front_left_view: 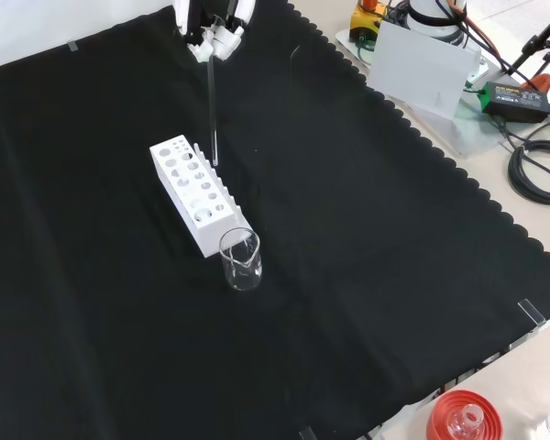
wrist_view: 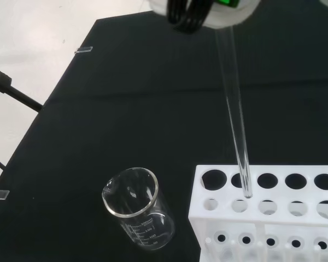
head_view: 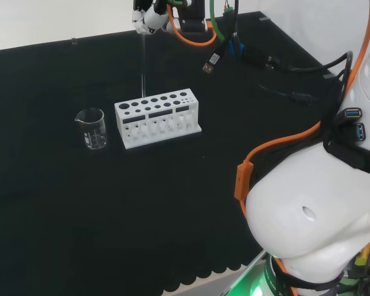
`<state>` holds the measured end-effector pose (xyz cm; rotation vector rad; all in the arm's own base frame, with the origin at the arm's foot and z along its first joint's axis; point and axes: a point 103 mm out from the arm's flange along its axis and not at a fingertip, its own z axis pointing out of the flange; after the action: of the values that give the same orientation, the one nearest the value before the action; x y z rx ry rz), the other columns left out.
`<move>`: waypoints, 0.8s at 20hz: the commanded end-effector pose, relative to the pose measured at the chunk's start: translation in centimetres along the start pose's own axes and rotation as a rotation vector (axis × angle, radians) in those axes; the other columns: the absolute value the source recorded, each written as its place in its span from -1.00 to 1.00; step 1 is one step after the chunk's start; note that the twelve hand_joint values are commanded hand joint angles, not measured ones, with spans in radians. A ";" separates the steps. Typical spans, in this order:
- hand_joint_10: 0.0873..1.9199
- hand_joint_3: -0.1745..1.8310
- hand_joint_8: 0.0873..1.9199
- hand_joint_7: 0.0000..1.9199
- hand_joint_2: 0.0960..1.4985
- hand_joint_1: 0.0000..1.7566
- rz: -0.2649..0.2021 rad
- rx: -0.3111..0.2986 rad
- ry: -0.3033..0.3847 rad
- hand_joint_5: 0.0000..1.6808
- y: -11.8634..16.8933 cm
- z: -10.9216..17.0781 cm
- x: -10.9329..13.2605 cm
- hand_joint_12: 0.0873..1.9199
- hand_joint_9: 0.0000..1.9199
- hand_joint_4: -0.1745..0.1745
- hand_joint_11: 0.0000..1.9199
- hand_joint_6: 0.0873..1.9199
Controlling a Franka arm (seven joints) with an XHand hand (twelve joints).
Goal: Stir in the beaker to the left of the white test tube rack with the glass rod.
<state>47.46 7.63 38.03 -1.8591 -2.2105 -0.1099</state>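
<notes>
Beaker [wrist_view: 138, 210] bears printed graduations; glass rod [wrist_view: 235, 117] hangs above rack [wrist_view: 273, 218].

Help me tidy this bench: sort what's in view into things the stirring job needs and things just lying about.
Needed:
- glass rod, hanging from the hand
- beaker, standing empty
- white test tube rack, the landmark beside the beaker

Lying about:
- red ribbed ring at the bench edge
- black cables beside the cloth
- black power adapter

Fingers [front_left_view: 211, 41] hold glass rod [front_left_view: 212, 110] above rack [front_left_view: 194, 194].
</notes>
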 end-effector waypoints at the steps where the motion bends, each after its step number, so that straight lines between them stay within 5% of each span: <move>1: -0.47 -0.42 0.04 0.23 0.10 0.48 0.002 0.004 -0.001 0.23 0.0 0.1 0.1 -0.34 0.82 -1.00 0.67 -0.32; 16: -0.48 -0.41 0.03 0.23 0.08 0.48 -0.041 0.012 -0.007 0.24 0.8 -0.2 0.6 -0.34 0.82 -1.00 0.68 -0.33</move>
<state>47.81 7.76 38.11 -1.8405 -2.2233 -0.1083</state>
